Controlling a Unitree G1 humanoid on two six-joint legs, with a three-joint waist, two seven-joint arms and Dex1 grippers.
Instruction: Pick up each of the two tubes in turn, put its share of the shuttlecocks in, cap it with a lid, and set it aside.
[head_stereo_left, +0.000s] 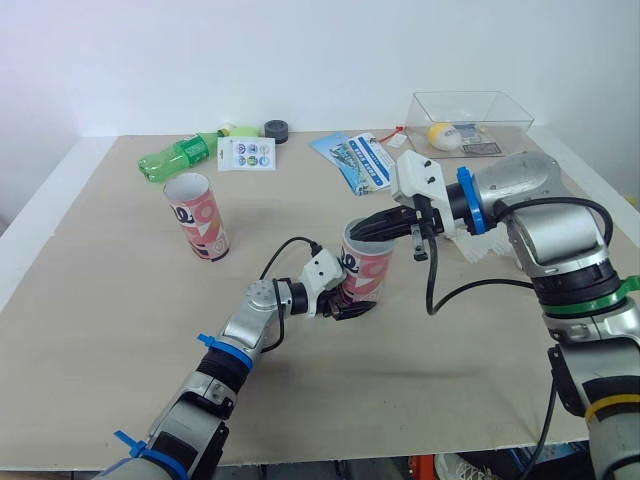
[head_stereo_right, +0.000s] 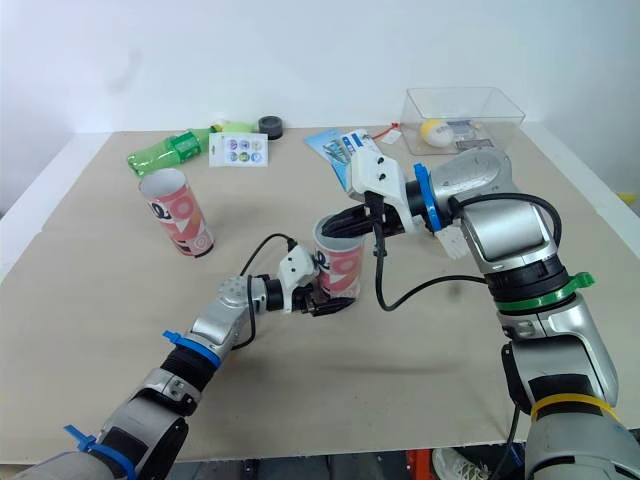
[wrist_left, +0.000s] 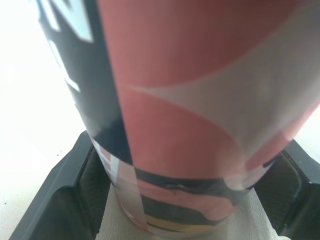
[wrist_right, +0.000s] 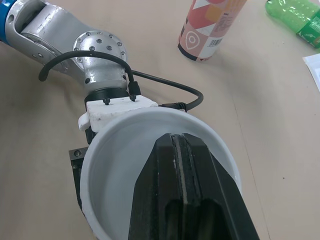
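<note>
A pink, white and black tube (head_stereo_left: 370, 268) stands upright mid-table, mouth open. My left gripper (head_stereo_left: 350, 302) is shut on its lower part, with black fingers (wrist_left: 65, 190) on either side of the tube (wrist_left: 190, 100). My right gripper (wrist_right: 175, 145) is shut, nothing visible between its fingers, its tips just over the tube's white rim (wrist_right: 150, 117). No shuttlecock is visible inside the part of the tube I see. The second tube (head_stereo_left: 197, 215) stands open and upright at the back left, apart from both grippers.
At the back lie a green bottle (head_stereo_left: 180, 155), a sticker card (head_stereo_left: 246, 153), a black lid (head_stereo_left: 276, 130) and a blue booklet (head_stereo_left: 355, 160). A clear box (head_stereo_left: 500, 100) holding a yellow ball stands back right. Something white (head_stereo_left: 478, 246) is partly hidden behind my right forearm.
</note>
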